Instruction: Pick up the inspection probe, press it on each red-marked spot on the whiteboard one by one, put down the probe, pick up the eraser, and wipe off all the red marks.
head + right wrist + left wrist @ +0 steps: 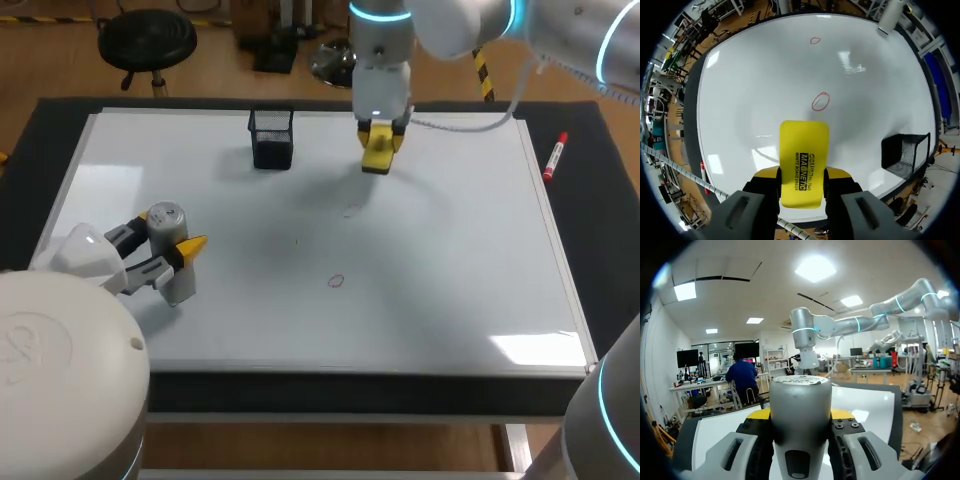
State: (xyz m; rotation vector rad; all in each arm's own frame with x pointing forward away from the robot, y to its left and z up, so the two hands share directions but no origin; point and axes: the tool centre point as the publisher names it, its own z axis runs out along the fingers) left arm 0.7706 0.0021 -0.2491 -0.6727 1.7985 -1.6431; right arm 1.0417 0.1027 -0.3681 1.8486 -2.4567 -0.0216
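– Probe point(800, 420)?
– Upright, pinched in left gripper point(178, 255), parked at left of whiteboard point(450, 250), held up above it, clear of wiping.
– Eraser point(803, 145)?
– Clamped in right gripper point(801, 173), poised above red mark point(820, 101).

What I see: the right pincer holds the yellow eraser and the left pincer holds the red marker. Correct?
The left pincer holds the grey probe, as the left wrist view shows; the red marker lies beside the whiteboard. The right pincer does hold the yellow eraser.
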